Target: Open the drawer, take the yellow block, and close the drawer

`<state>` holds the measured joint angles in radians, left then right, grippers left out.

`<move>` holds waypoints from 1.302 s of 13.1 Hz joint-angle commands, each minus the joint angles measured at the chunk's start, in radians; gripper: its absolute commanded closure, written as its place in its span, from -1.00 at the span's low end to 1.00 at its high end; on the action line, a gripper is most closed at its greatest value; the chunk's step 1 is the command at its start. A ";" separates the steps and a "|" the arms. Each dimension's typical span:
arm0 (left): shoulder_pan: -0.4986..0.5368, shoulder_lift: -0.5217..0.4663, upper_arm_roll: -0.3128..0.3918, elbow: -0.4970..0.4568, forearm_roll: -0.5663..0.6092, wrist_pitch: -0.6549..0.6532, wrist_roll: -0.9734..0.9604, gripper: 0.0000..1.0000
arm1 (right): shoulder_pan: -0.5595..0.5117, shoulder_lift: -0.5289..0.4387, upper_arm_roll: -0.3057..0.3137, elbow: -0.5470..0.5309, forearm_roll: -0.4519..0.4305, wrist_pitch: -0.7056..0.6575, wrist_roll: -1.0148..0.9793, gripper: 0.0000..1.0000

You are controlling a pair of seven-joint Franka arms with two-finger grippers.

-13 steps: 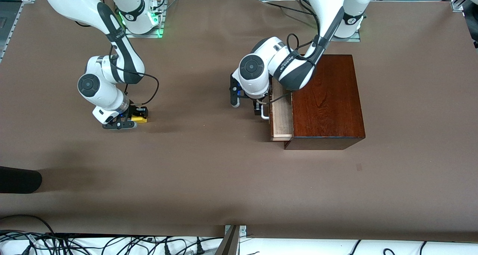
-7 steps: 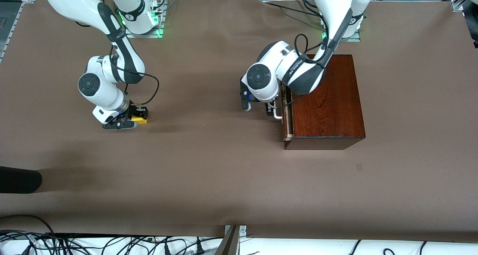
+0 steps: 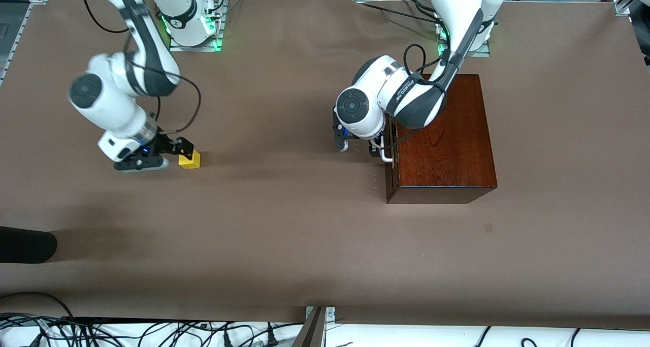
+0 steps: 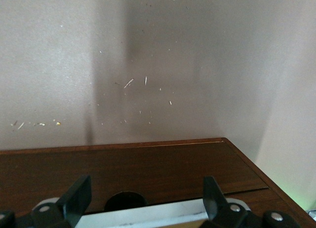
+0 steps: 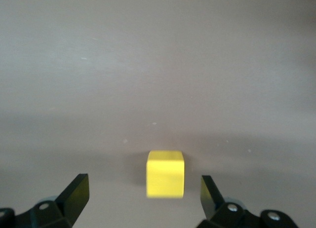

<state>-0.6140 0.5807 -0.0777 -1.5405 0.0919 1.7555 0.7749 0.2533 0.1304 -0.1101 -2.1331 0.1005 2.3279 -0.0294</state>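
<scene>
The drawer (image 3: pixel 389 180) sits flush in the dark mahogany box (image 3: pixel 447 144); only its dark front (image 4: pixel 148 164) and white handle (image 3: pixel 385 154) show. My left gripper (image 3: pixel 359 148) is open at the handle. In the left wrist view (image 4: pixel 146 188) the white bar (image 4: pixel 148 215) lies across between its fingers. The yellow block (image 3: pixel 190 159) rests on the table toward the right arm's end. My right gripper (image 3: pixel 170 156) is open and empty well above the block, clear of it. In the right wrist view (image 5: pixel 144 184) the block (image 5: pixel 165 173) lies ahead between the spread fingers.
A dark rounded object (image 3: pixel 25 244) lies at the table's edge toward the right arm's end, nearer the front camera. Cables (image 3: pixel 152 332) run along the front edge. Brown table (image 3: pixel 284 220) stretches between the block and the box.
The left gripper pushed the drawer from partly open to flush in the box. The right gripper opened, left the yellow block on the table and drew back from it.
</scene>
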 commanded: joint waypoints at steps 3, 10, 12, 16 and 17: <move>0.088 -0.214 -0.001 -0.004 -0.071 -0.093 -0.224 -1.00 | -0.014 -0.081 0.010 0.284 0.001 -0.457 -0.046 -1.00; 0.405 -0.372 -0.001 0.127 -0.098 -0.345 -0.365 -1.00 | -0.014 -0.118 0.009 0.487 -0.056 -0.720 -0.115 -1.00; 0.466 -0.349 0.003 0.186 -0.098 -0.419 -0.367 -1.00 | -0.014 -0.118 0.009 0.489 -0.077 -0.720 -0.116 -1.00; 0.491 -0.413 0.085 0.111 -0.118 -0.286 -0.429 -1.00 | -0.014 -0.117 0.009 0.528 -0.082 -0.749 -0.118 -1.00; 0.506 -0.447 0.087 0.061 -0.127 -0.246 -0.492 -1.00 | -0.014 -0.117 0.007 0.529 -0.082 -0.752 -0.119 -1.00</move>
<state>-0.1203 0.1946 -0.0018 -1.3995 -0.0076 1.4450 0.3644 0.2509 0.0182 -0.1102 -1.6288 0.0307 1.6102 -0.1311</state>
